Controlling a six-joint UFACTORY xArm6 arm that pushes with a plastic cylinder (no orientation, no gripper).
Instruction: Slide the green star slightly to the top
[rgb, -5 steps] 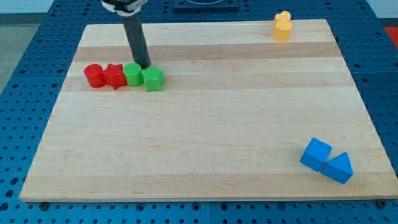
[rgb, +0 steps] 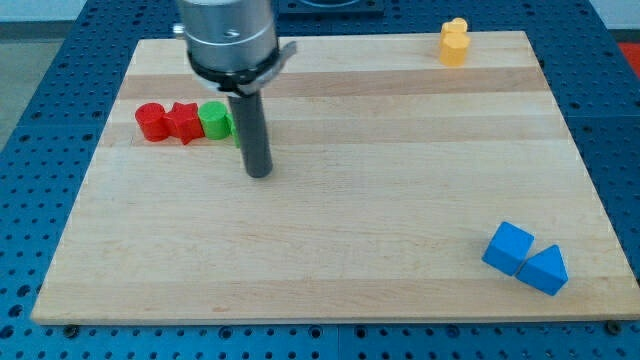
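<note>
The scene is bright and evenly lit from overhead, with soft, short shadows hugging the blocks. The wooden board (rgb: 330, 200) shows a faint sheen toward 12 o'clock but no harsh glare. Focus is sharp across the board; the metal arm head (rgb: 228, 38) at 11 o'clock looks slightly soft.

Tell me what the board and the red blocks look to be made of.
The board: pale wood, going by its lengthwise grain bands, with a smooth matte finish. The red cylinder and red star: probably moulded plastic, given their uniform saturated colour, soft sheen and rounded edges.
</note>
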